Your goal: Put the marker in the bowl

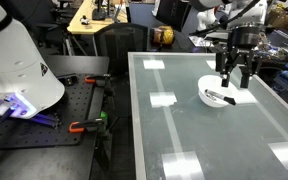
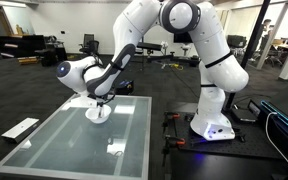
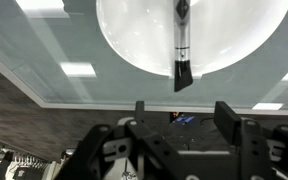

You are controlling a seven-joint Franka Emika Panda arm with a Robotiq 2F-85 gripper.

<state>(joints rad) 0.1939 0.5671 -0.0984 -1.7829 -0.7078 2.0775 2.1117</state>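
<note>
Glass is topping the table [image 1: 184,125], and pale rectangles of ceiling light are showing in it. Starting at the left in an exterior view, the arm's white base [image 1: 19,65] is sitting on a dark perforated board [image 1: 39,130], with orange-handled clamps [image 1: 79,127] lying near the table's edge. Further right, toward the far side of the glass, the white bowl [image 1: 212,88] is resting upright on the tabletop. The marker [image 1: 222,98] is lying inside it as a thin dark stick. The gripper [image 1: 237,80] is hanging just above the bowl's right part, pointing down, with its jaws spread wide and nothing between them.

In the wrist view the bowl [image 3: 134,35] is filling the top of the picture. The marker [image 3: 181,40] is lying in it lengthwise, with a pale barrel in the middle and a dark end overlapping the near rim. It is lining up with the gap between the two black fingers [image 3: 139,110] and touching neither.

In an exterior view from the far side, the gripper [image 2: 100,100] is hovering just over the bowl [image 2: 97,115]; the marker is too small to make out there
</note>
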